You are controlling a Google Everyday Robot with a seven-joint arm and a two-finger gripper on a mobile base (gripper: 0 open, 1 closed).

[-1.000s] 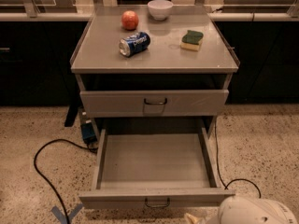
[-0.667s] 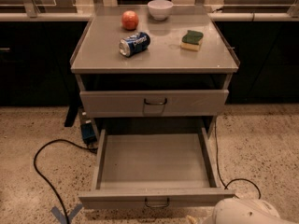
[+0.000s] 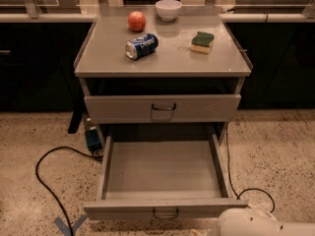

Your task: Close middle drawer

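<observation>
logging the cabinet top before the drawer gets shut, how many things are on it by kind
apple: 1
bowl: 1
can: 1
sponge: 1
total: 4
gripper: not in view; only a white robot part shows at bottom right, by the open drawer.

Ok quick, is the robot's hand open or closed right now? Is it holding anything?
Gripper: cannot be told; it sits at the bottom edge, just in front of the open middle drawer, mostly cut off.
</observation>
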